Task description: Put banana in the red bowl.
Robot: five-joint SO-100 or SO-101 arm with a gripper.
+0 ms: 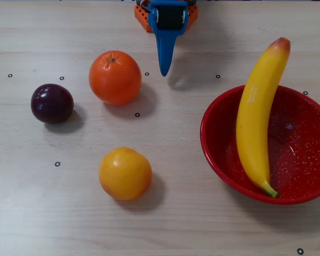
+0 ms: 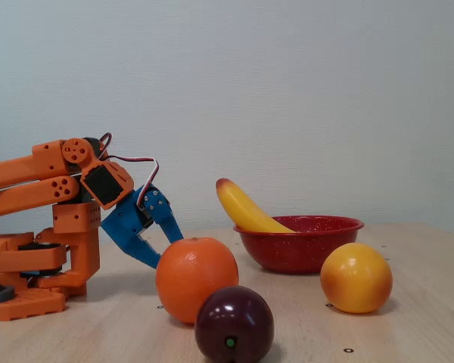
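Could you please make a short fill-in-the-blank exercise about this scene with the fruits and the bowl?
1. The banana lies in the red ____, its orange-red tip sticking out over the rim.
2. Besides the banana, ____ round fruits lie on the table.
3. The darkest fruit, the plum, is ____ in colour.
4. The gripper holds ____; its fingers are away from every fruit.

Missing words: bowl; three; purple; nothing

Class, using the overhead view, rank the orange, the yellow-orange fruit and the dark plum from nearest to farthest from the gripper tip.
From the gripper:
1. Orange, just left of the tip.
2. Yellow-orange fruit, below it, toward the bottom edge.
3. Dark plum, far left.
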